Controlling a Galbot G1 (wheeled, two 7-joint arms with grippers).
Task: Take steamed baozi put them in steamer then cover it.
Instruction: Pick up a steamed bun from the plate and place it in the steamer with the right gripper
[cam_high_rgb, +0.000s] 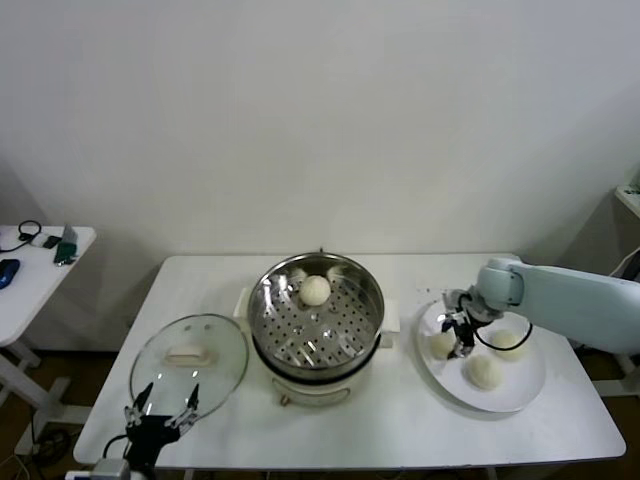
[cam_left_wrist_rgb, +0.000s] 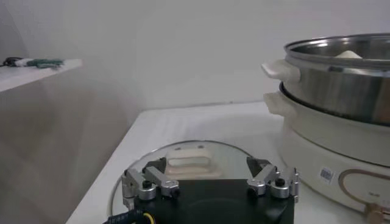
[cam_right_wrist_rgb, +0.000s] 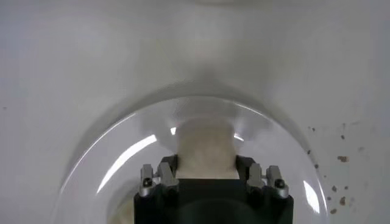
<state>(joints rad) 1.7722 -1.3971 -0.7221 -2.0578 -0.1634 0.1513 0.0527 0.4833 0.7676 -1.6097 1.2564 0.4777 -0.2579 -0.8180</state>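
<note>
The steamer (cam_high_rgb: 372, 292) stands mid-table on its cream cooker base (cam_high_rgb: 318, 385), with one baozi (cam_high_rgb: 315, 290) inside. On the white plate (cam_high_rgb: 522, 398) at the right lie three more baozi. My right gripper (cam_high_rgb: 460, 340) is down on the plate, shut on the leftmost baozi (cam_high_rgb: 440, 345). In the right wrist view that baozi (cam_right_wrist_rgb: 206, 143) fills the gap between the fingers of the right gripper (cam_right_wrist_rgb: 206, 163). The cover (cam_high_rgb: 190, 365) lies flat at the front left. My left gripper (cam_high_rgb: 160, 410) hovers open at its near edge, its handle (cam_left_wrist_rgb: 189, 159) ahead of the left gripper (cam_left_wrist_rgb: 206, 165).
A small side table (cam_high_rgb: 40, 255) with cables and small items stands off to the left. The white table (cam_high_rgb: 400, 425) has bare room in front of the steamer. Dark specks (cam_right_wrist_rgb: 341, 159) dot the table beside the plate (cam_right_wrist_rgb: 122, 158).
</note>
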